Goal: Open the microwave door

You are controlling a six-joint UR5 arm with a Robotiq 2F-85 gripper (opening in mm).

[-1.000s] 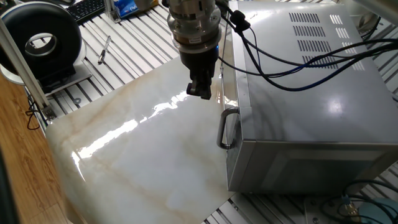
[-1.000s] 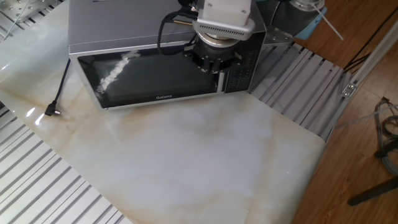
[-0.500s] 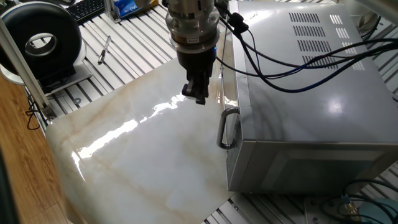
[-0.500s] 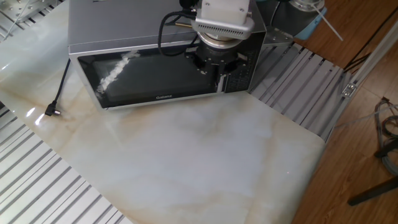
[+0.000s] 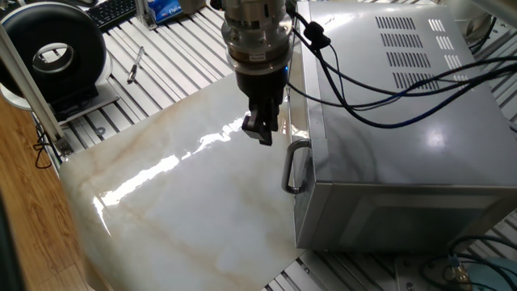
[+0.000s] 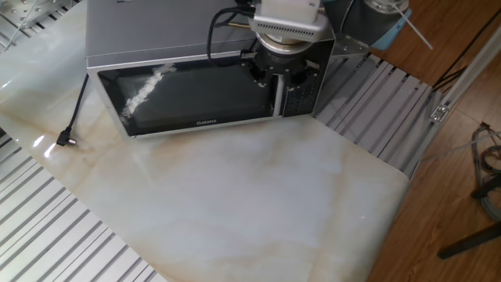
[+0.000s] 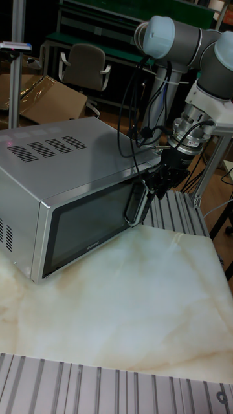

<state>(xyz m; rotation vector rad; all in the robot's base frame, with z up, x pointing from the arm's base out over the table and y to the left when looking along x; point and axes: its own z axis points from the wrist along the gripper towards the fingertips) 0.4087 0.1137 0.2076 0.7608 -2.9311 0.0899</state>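
My arm comes down from above, silver wrist flange vertical, black cables looping off its side. My tool (image 5: 260, 129) points straight down in one fixed view; in the tall fixed view (image 7: 157, 182) it tilts down and leftward from the wrist. Fingers (image 5: 264, 132) are dark, close together, narrow gap at most; can't tell if fully closed. Nothing visibly held. In the other fixed view the wrist hides the fingertips.

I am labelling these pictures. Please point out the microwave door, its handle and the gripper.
microwave door (image 7: 87, 223): tall fixed view, on the dark glass window.
handle (image 5: 291, 167): one fixed view, on the curved silver bar.
gripper (image 5: 260, 129): one fixed view, at its lower tip.
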